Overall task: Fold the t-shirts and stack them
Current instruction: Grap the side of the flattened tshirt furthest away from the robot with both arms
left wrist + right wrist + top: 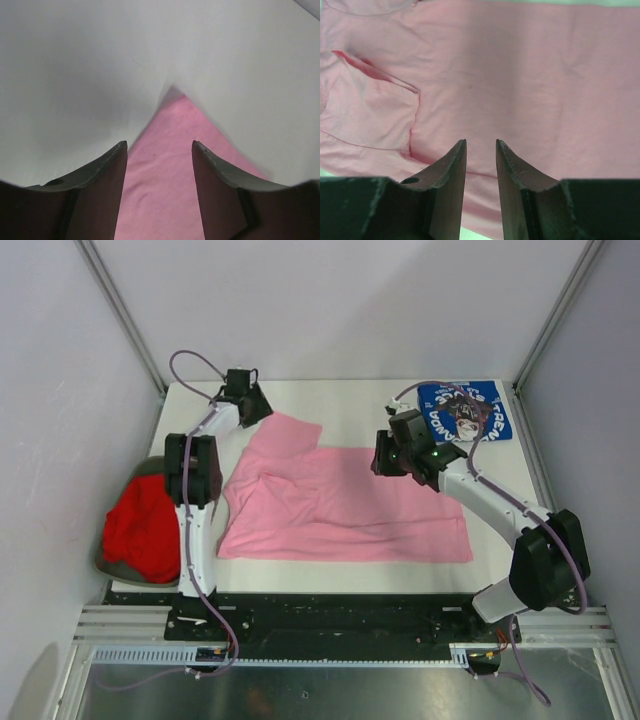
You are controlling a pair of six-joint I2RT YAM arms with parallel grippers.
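Nearest, the left arm (195, 500) and right arm (500, 505) rise from their bases at the counter's (350, 405) front edge. Off the counter's near left corner sits a grey bin (112, 565) with the red shirt (140, 525) heaped in it, crumpled and unfolded.

The pink shirt (340, 500) lies spread flat across the middle of the counter, its long lower edge towards the arms. One sleeve (170, 165) reaches out at the far left. No print or label shows on it.

The right jaws hang over the far right part of the pink shirt. They stand narrow, with a slim gap between them and nothing in it. The cloth under them is smooth, with a folded-over flap to one side.

Farther back, the left jaws are over the tip of that far left sleeve. They stand wide and hold nothing. The sleeve's corner shows between them against the white counter. I cannot tell whether they touch the cloth.

Farthest, in the far right corner, lies the blue shirt (465, 412), folded small. It has a dark cartoon face and white lettering that I cannot read.
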